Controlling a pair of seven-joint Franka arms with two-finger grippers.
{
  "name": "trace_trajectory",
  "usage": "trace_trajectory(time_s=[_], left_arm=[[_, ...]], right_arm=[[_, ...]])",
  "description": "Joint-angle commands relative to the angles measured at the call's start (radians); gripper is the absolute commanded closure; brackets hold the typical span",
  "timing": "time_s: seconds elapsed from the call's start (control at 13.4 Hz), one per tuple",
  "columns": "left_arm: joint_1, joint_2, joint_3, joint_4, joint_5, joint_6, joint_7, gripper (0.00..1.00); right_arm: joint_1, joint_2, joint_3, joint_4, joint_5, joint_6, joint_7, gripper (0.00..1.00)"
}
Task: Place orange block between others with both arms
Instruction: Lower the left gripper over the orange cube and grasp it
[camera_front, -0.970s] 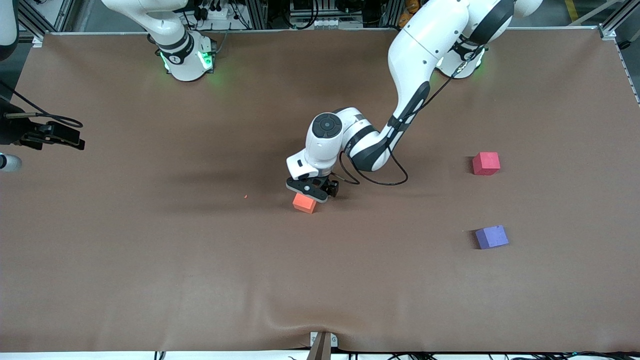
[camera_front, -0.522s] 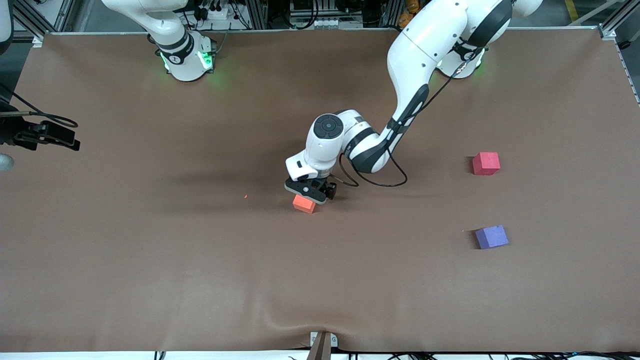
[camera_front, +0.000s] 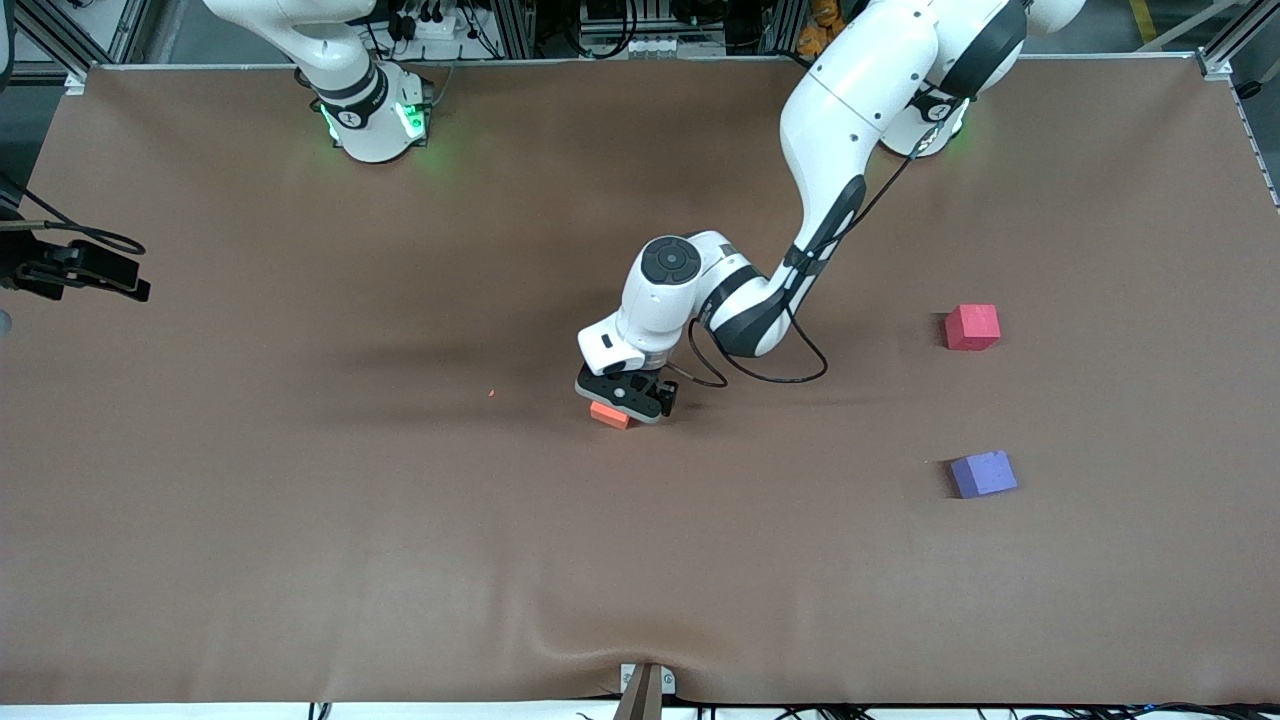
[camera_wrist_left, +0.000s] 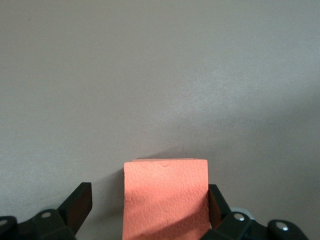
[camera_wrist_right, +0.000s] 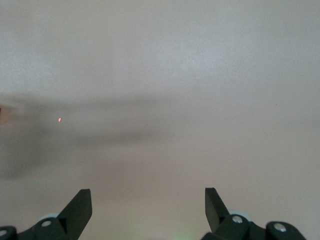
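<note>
My left pincer hung low over the orange block near the middle of the brown table, its jaws spread wide and not yet closed. In the left wrist view the orange block sat between my two fingers: one finger stood against its side, the other with a gap. The block rested on the table. The red-pink cube and the purple-blue cube lay well apart from it, toward the left arm's end of the table, the purple-blue one nearer the front camera, with bare table between them. My right pincer waited at the right arm's end of the table, jaws spread, holding nothing.
</note>
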Motion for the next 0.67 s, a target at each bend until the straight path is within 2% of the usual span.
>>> trace_trajectory(time_s=[0.0,0.3,0.37,0.6], left_arm=[[-0.007,0.029,0.001,0.028,0.024,0.025,-0.018,0.00],[-0.026,0.057,0.002,0.028,0.026,0.055,-0.025,0.00],[-0.027,0.063,0.001,0.026,0.027,0.084,-0.025,0.09],[-0.027,0.063,0.002,0.026,0.027,0.091,-0.015,0.47]], right_arm=[[-0.017,-0.005,0.015,0.012,-0.008,-0.010,-0.007,0.00],[-0.011,-0.005,0.017,0.052,-0.004,-0.012,0.003,0.00],[-0.010,-0.005,0.017,0.058,-0.006,-0.013,0.003,0.00],[-0.014,-0.006,0.017,0.060,-0.001,-0.015,-0.004,0.00]])
